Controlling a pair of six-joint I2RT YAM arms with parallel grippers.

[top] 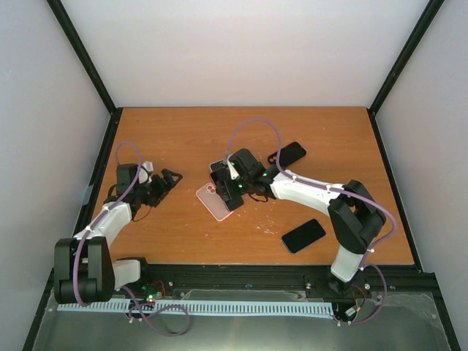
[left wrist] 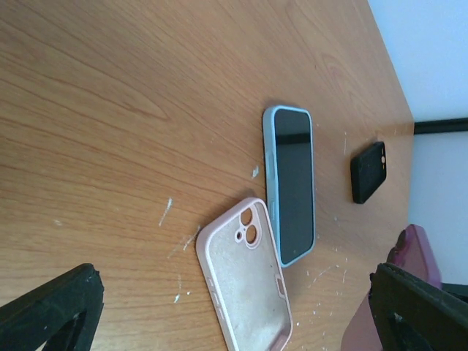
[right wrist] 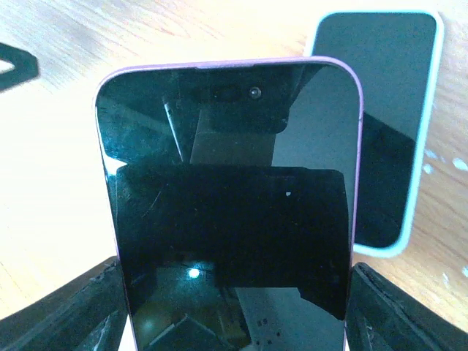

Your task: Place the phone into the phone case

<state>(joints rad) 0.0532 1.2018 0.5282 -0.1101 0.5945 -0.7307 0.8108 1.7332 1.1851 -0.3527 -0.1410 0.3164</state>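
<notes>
The phone (right wrist: 230,205), with a dark screen and a purple edge, is held tilted in my right gripper (right wrist: 234,311), which is shut on its two long sides. In the top view my right gripper (top: 232,191) holds it just over the right end of the pink phone case (top: 210,201). The case (left wrist: 245,274) lies hollow side up on the table, camera holes toward the far end. My left gripper (top: 172,179) hovers open left of the case, its fingers (left wrist: 51,311) clear of it and holding nothing.
A phone in a light blue case (left wrist: 292,183) lies right beside the pink case. A black case (top: 287,154) lies further back on the right. A bare black phone (top: 303,235) rests near the table's front right. White walls enclose the table.
</notes>
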